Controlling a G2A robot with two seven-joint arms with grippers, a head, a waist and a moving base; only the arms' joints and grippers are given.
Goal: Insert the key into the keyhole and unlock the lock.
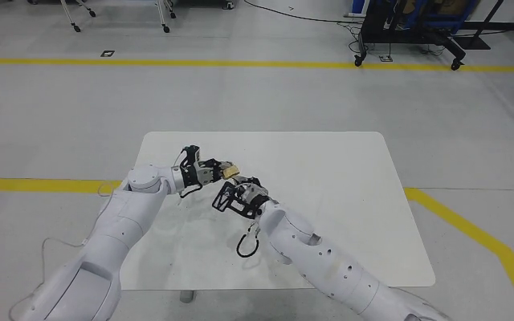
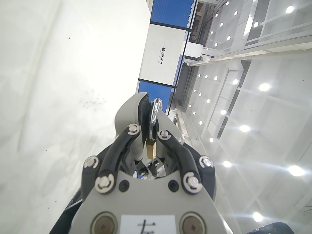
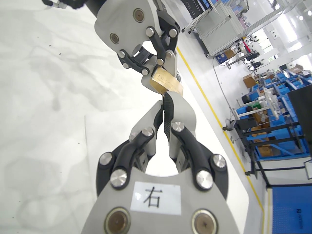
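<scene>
Both grippers meet at the lock (image 3: 167, 82), centre-left over the table (image 1: 345, 168).
Left gripper (image 1: 219, 169) is clamped on the lock; right gripper (image 3: 164, 100) is pinched on the key (image 3: 162, 96), which touches the lock's end.

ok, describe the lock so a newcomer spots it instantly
Over the white table, two grippers meet. The lock is the small block pinched in the left gripper, facing the right gripper. It is the only brass-gold thing among grey and black parts.
</scene>
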